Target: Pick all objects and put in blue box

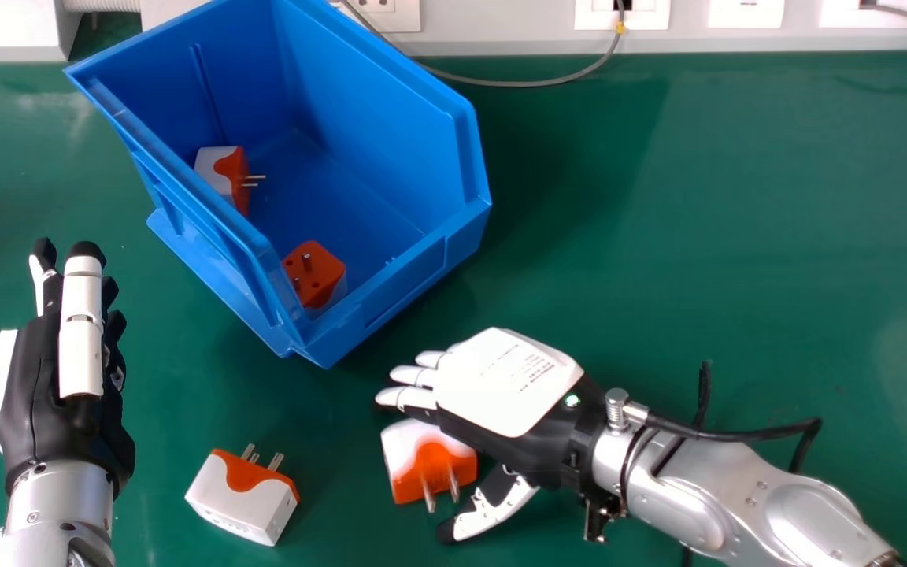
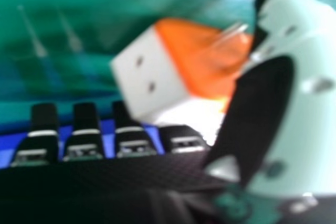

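**Two items boxed, two outstanding**

A blue plastic open-fronted box (image 1: 375, 102) stands at an angle on the green desk (image 1: 737, 236), left of centre by the far edge. Contents: a white-and-orange plastic plug adapter (image 1: 217, 169) against the left side wall, prongs to the right, and an orange-faced adapter with a white body (image 1: 316, 276) in the corner nearest the robot.

Outside the box, toward the desk's near edge, lie two more. A white adapter with orange trim (image 1: 237, 500) rests between the hands, prongs toward the far edge. An orange-and-white adapter (image 1: 430, 461) sits between the thumb and fingers of the right hand (image 1: 493, 386) — those fingers are extended, not gripping; contact cannot be confirmed.

The left hand (image 1: 36, 378) is at the desk's left — fingers straight, holding nothing.
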